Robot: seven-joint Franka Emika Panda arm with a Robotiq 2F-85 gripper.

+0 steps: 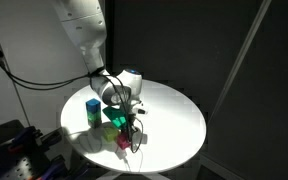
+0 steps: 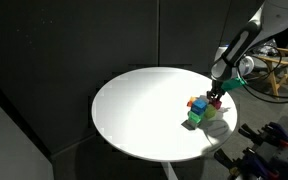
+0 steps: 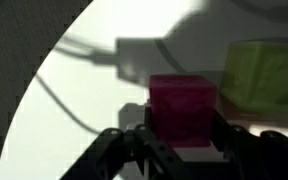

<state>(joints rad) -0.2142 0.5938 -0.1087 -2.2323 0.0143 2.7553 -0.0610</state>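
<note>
- Magenta plastic cube [image 3: 182, 108] sits clamped between the jaws of the black gripper [image 3: 183, 134].
- Yellow-green block [image 3: 266, 72] lies just beside it on the round white table [image 2: 134, 110].

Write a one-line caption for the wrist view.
Magenta cube sits between the jaws of the tool, yellow-green block beside it on the white table.

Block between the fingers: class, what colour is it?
The block is magenta-pink, clearest in the wrist view.

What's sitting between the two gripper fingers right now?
The magenta cube, seen in the wrist view. The gripper is squeezing it.
</note>
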